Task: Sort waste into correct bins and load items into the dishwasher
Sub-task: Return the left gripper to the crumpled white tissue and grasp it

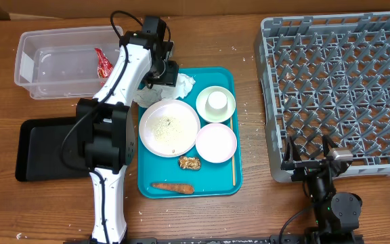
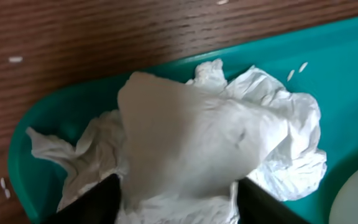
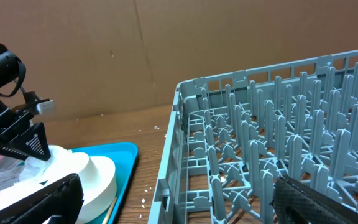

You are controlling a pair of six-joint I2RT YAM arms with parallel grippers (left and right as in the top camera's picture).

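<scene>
A crumpled white napkin [image 1: 183,85] lies in the far left corner of the teal tray [image 1: 222,186]. My left gripper [image 1: 164,73] is down on it. In the left wrist view the napkin [image 2: 191,130] bulges up between the two dark fingers [image 2: 178,202], which press on its sides. The grey dishwasher rack [image 1: 344,88] stands at the right. My right gripper [image 1: 310,161] is open and empty at the rack's near left corner, and the rack [image 3: 260,124] fills the right half of its wrist view.
The tray holds a crumb-strewn white plate [image 1: 169,127], a white cup on a green saucer [image 1: 216,103], a pink bowl [image 1: 216,143], a chopstick [image 1: 233,152], a food scrap [image 1: 189,163] and a carrot [image 1: 172,188]. A clear bin [image 1: 59,47] holds a red wrapper [image 1: 103,62]. A black bin [image 1: 46,146] sits at left.
</scene>
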